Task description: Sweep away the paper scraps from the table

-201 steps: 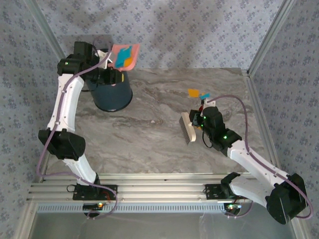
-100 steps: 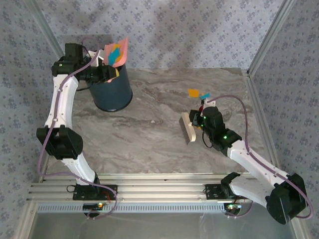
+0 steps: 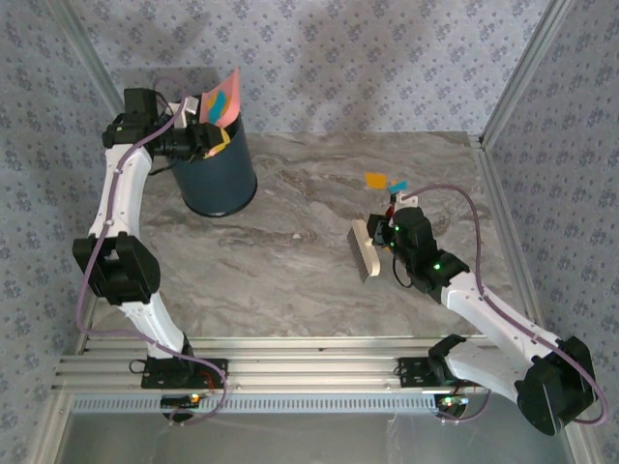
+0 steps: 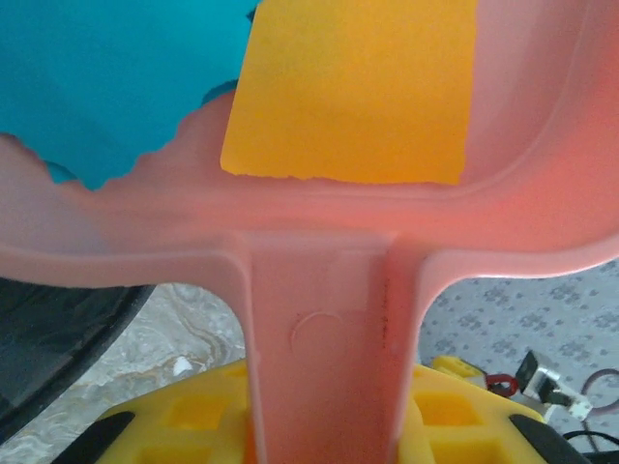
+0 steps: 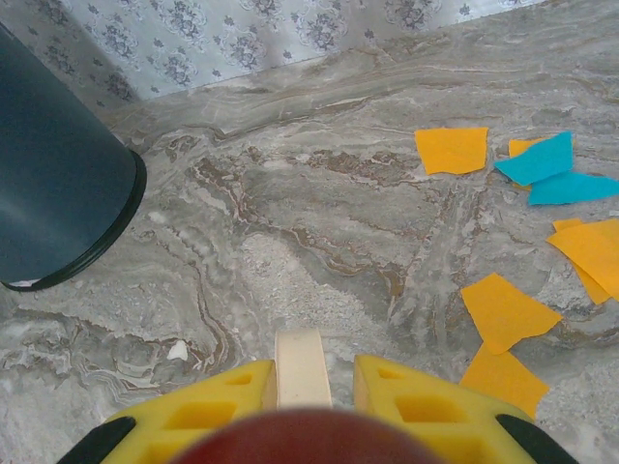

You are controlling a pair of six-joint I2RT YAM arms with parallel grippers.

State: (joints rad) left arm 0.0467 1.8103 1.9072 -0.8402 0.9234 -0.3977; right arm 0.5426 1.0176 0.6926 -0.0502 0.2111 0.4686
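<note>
The grey-beige marbled desk (image 3: 290,280) has aluminium rails (image 3: 309,372) along its lower edge and blue-grey patterned wallpaper (image 3: 368,58) behind. Upper left, the left hand (image 3: 198,140) clamps the handle of a pink dustpan (image 4: 329,309), tipped over a dark bin (image 3: 218,184) with paper scraps (image 4: 358,87) in it. Centre right, the right hand (image 3: 387,237) is closed on a brush (image 3: 364,248), with more scraps on the desk just above it.

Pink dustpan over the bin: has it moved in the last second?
Yes. The pink dustpan has shifted left and tipped up steeper, now standing almost on edge above the dark bin, which has stayed put.
</note>
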